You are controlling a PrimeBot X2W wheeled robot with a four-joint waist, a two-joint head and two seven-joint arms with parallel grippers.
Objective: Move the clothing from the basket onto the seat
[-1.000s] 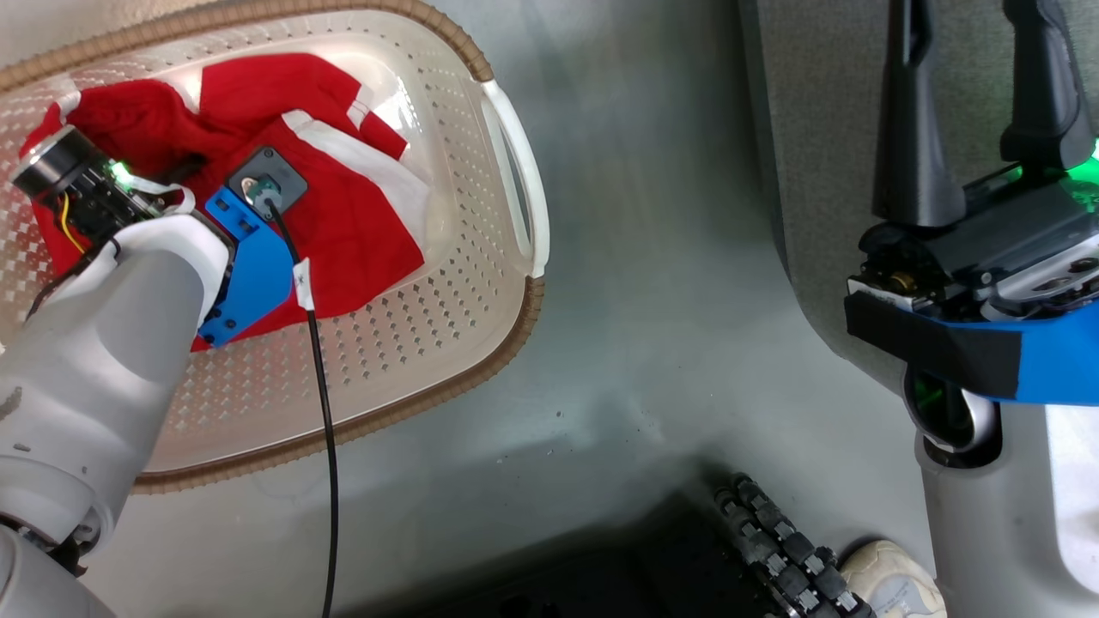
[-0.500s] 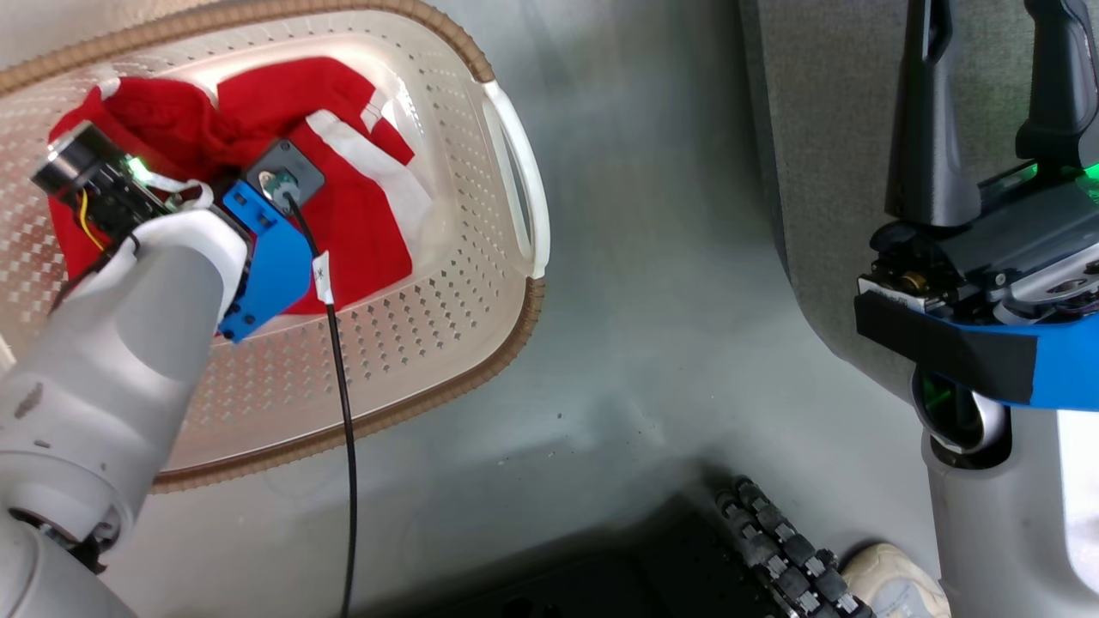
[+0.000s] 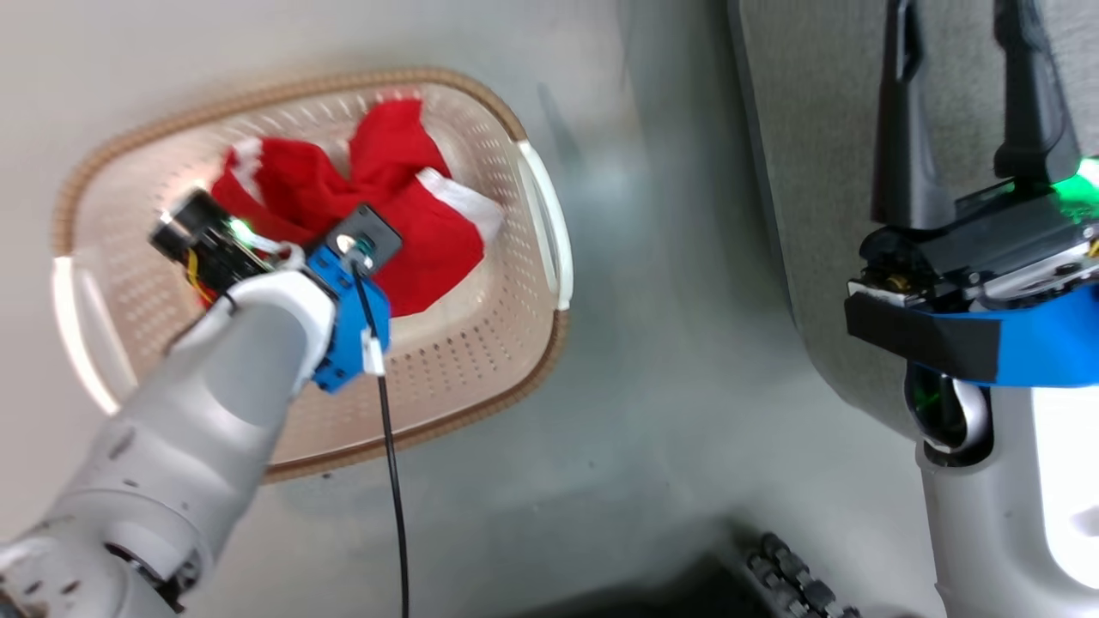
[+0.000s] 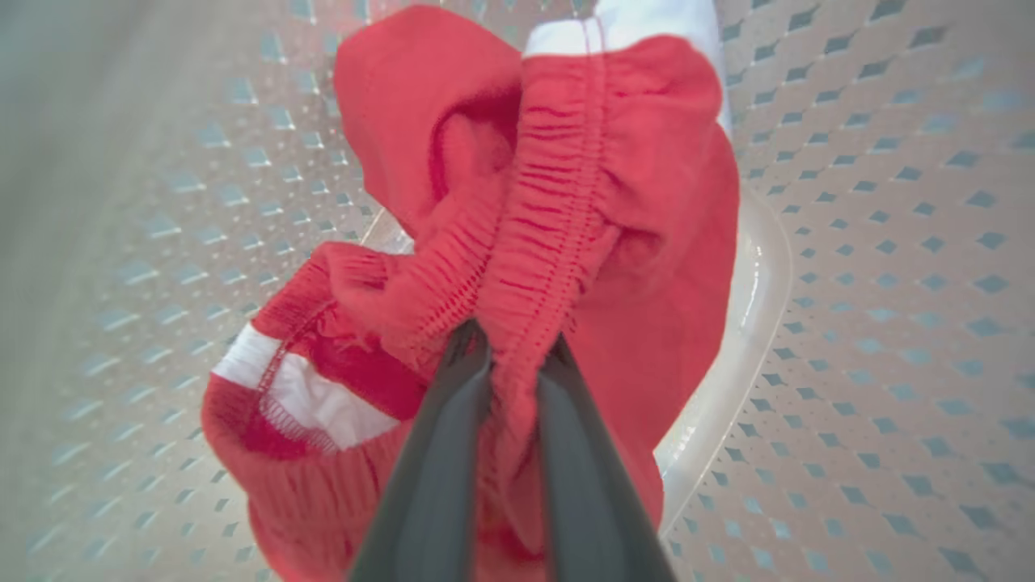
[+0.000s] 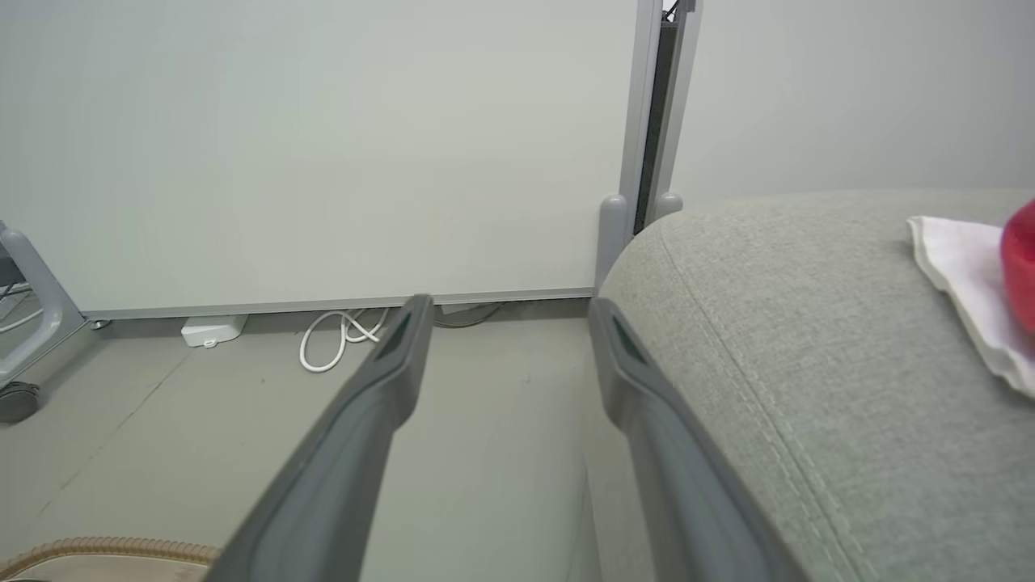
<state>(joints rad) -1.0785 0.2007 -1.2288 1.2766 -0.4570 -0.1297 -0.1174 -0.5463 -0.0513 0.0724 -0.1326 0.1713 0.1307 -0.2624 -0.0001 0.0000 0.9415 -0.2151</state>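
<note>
The cream basket [image 3: 515, 378] sits on the floor at the left of the head view. Red shorts [image 3: 429, 232] hang bunched over its inside, below my left wrist [image 3: 343, 257]. In the left wrist view my left gripper [image 4: 511, 343] is shut on the elastic waistband of the shorts [image 4: 631, 202], with the perforated basket wall [image 4: 889, 242] behind. My right gripper [image 3: 962, 17] stands open over the grey seat [image 3: 816, 172]. Between the right gripper's [image 5: 509, 305] fingers there is nothing. A white and red garment [image 5: 970, 283] lies on the seat [image 5: 808, 364] at the right edge.
A black cable [image 3: 391, 481] hangs from my left wrist across the basket rim. My base's dark tread [image 3: 798, 584] is at the bottom. Grey floor separates basket and seat. In the right wrist view a wall, a grey post [image 5: 639, 121] and white cords [image 5: 340, 339] stand beyond.
The head camera has pulled back, so the basket looks smaller. My left gripper has risen with the red shorts, which went from spread flat to a gathered, hanging bunch. The right gripper stays open.
</note>
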